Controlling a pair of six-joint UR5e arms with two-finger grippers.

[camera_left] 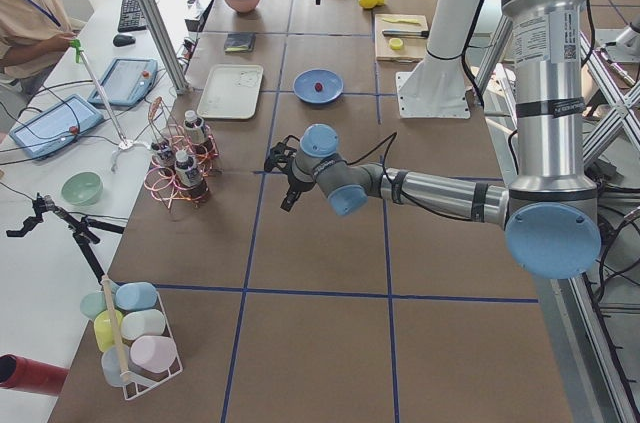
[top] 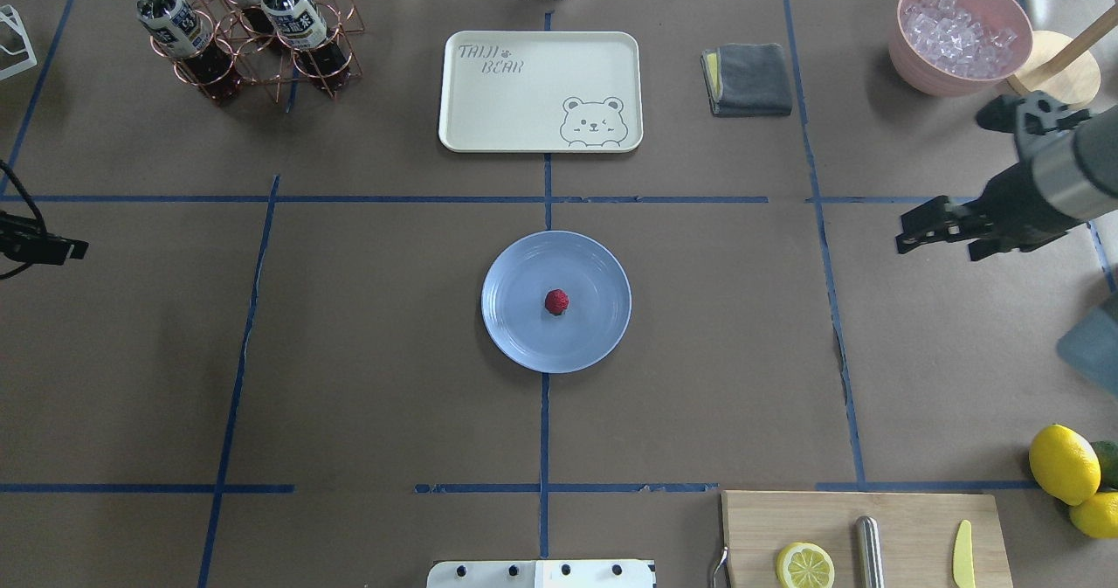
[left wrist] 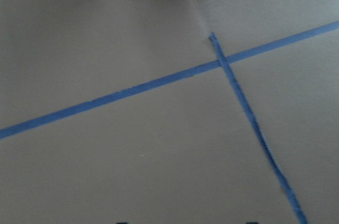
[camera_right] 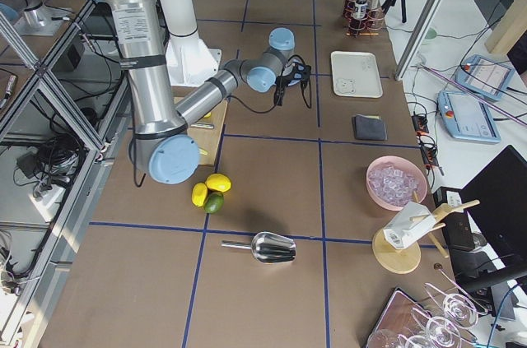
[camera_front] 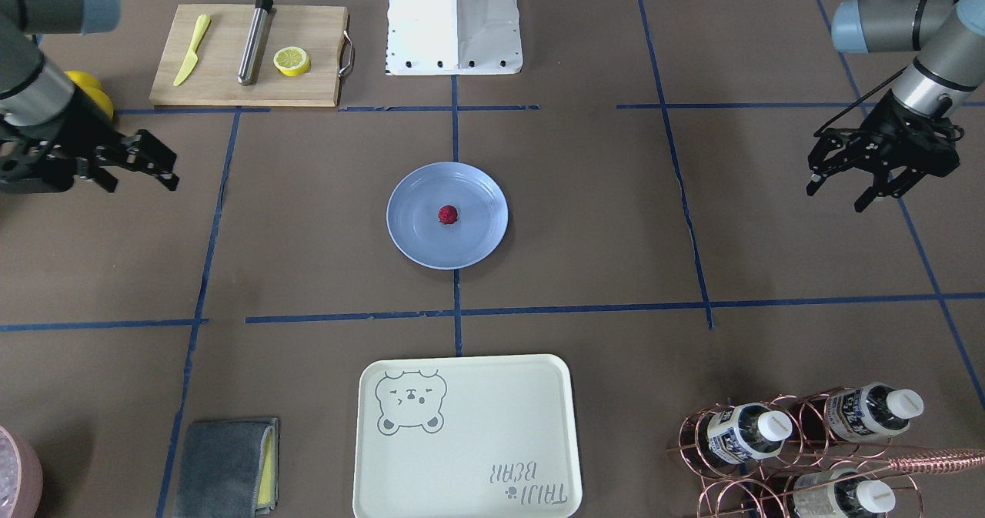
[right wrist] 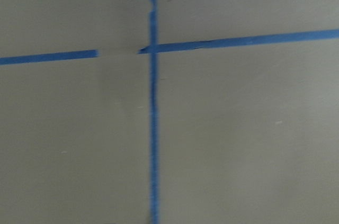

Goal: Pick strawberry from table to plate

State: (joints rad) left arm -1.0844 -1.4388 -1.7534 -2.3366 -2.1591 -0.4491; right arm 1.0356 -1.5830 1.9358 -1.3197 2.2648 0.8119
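The small dark-red strawberry (camera_front: 448,214) (top: 556,301) lies near the middle of the round light-blue plate (camera_front: 477,241) (top: 594,335), which sits at the centre of the brown table (camera_front: 600,195). Far off to the plate's side, my left gripper (camera_front: 839,195) hovers open and empty. On the other side of the table my right gripper (camera_front: 142,183) (top: 939,245) is also open, with nothing between its fingers. Both wrist views show only bare table and blue tape lines.
A wooden cutting board (camera_front: 223,79) near the robot's base carries a lemon half (camera_front: 292,61), a yellow knife and a metal rod. A cream bear tray (camera_front: 492,456), grey cloth (camera_front: 223,468), bottle rack (camera_front: 808,449), pink ice bowl (top: 961,33) and whole lemons (top: 1064,464) ring the table.
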